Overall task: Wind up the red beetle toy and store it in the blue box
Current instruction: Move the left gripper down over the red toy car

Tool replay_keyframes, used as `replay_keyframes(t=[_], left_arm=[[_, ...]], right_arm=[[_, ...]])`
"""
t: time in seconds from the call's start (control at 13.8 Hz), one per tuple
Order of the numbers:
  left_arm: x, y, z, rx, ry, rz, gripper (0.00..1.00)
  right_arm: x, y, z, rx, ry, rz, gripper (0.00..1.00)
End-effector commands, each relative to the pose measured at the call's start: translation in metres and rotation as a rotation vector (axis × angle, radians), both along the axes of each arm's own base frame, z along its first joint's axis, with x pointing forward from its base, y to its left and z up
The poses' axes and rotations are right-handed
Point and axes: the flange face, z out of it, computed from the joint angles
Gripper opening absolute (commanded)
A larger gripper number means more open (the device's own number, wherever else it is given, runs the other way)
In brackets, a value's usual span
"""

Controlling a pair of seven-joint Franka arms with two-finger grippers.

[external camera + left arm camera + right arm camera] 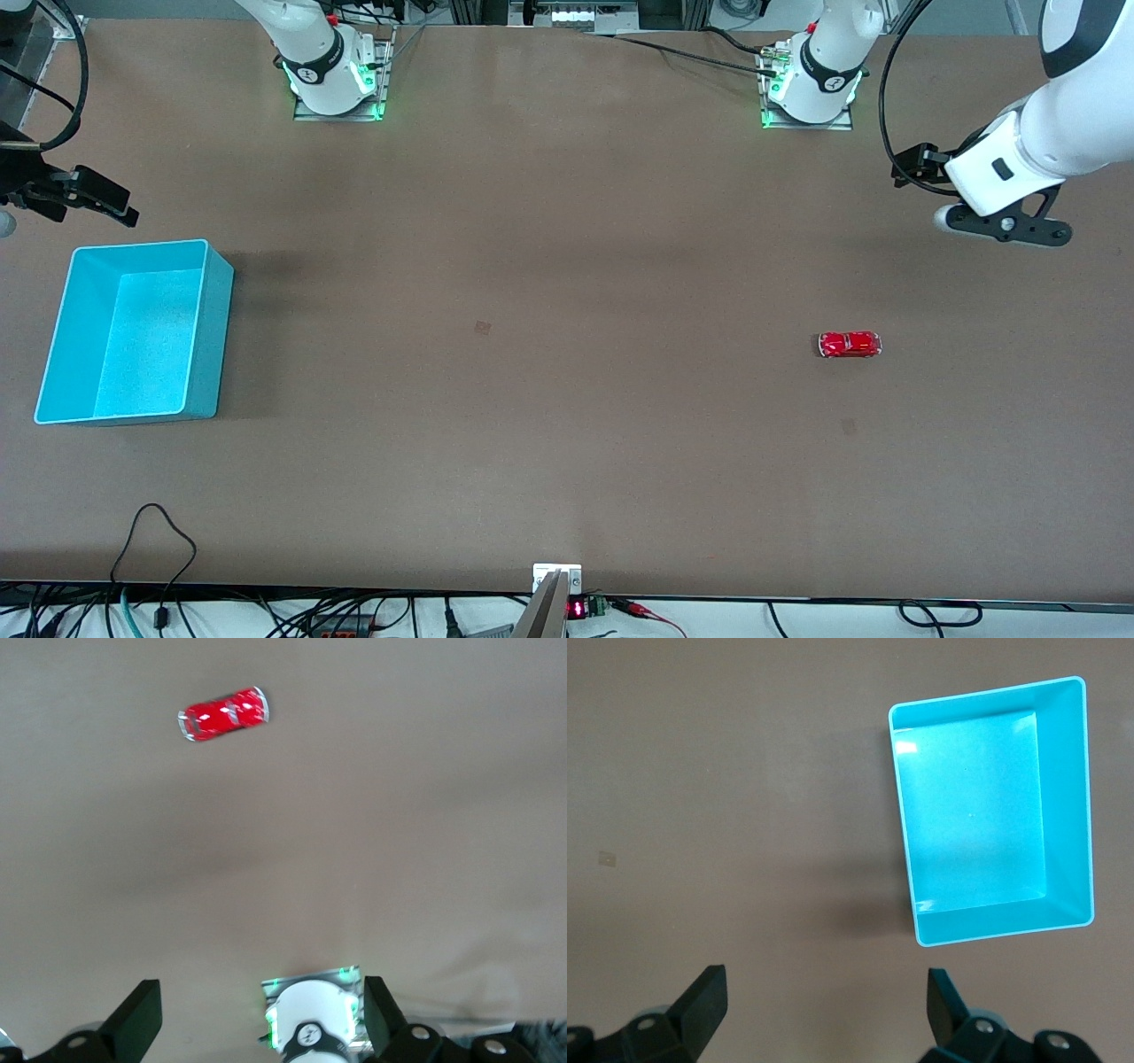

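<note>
The red beetle toy (850, 345) lies on the brown table toward the left arm's end; it also shows in the left wrist view (223, 713). The blue box (208, 346) stands open and empty at the right arm's end; it also shows in the right wrist view (1067, 815). My left gripper (1005, 229) hangs open and empty above the table's end, with the toy nearer the front camera than the spot beneath it; its jaws stand wide apart in its wrist view (261, 1010). My right gripper (27, 199) is up over the table's other end, open and empty (824, 997), with the box lying off to one side of it.
The two arm bases (337, 75) (811, 84) stand at the table's edge farthest from the front camera. Cables and a small device (556, 585) lie along the nearest edge. A wide stretch of bare table (532, 354) separates toy and box.
</note>
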Motion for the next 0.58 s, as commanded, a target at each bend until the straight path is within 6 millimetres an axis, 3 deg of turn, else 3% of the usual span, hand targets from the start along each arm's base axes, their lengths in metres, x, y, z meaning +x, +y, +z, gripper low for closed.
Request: replay_keyframes(t=[0.0,0.07,0.51], left_arm=[[0.013,0.016,-0.021,-0.122,0.045,-0.250,1.00],[0.020,0.025,-0.029,-0.156,0.041,-0.365,1.00],[0.032,0.030,-0.151,-0.221,-0.079,-0.834,1.00]], right_arm=[[-0.004,0.002,0.003,-0.010,-0.012,0.019,1.00],[-0.004,0.002,0.003,-0.010,-0.012,0.019,1.00],[-0.003,0.001,0.002,-0.011,-0.011,0.019,1.00]])
